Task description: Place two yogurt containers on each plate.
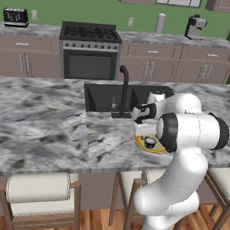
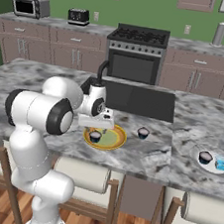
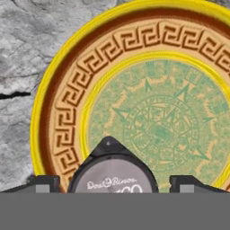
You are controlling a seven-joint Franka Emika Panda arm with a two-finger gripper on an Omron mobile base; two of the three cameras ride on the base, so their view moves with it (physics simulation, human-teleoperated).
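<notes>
**Over the yellow plate: one cup down, hand apart**

On the marble bench (image 2: 143, 158), going left to right in the right base view, the hand (image 2: 102, 124) hangs low over the yellow-orange plate (image 2: 114, 140), with a first yogurt cup (image 2: 95, 136) standing on the plate's near-left part. In the hand view the two finger tips (image 3: 45, 183) stand wide apart on either side of that cup's lid, not pressing it, so I judge the cup is set down and free. Just right of the plate, on bare stone and clear of the rim, stands a second yogurt cup (image 2: 143, 133). Well off to the right lies the white-grey plate (image 2: 201, 164), which carries a third yogurt cup (image 2: 205, 157) with a small light-blue translucent object (image 2: 221, 163) just beside it. Any fourth cup I cannot make out with certainty.

Each cup is a tiny round dark tub with a pale, printed lid, much smaller than either plate. It probably weighs very little and has stiff but thin walls. The smooth sides could slip, and a hard squeeze might dent it. Taking it across the body just below the lid rim, fingers straight down, seems best. The yellow plate has a brown key-pattern band and a green centre.
</notes>
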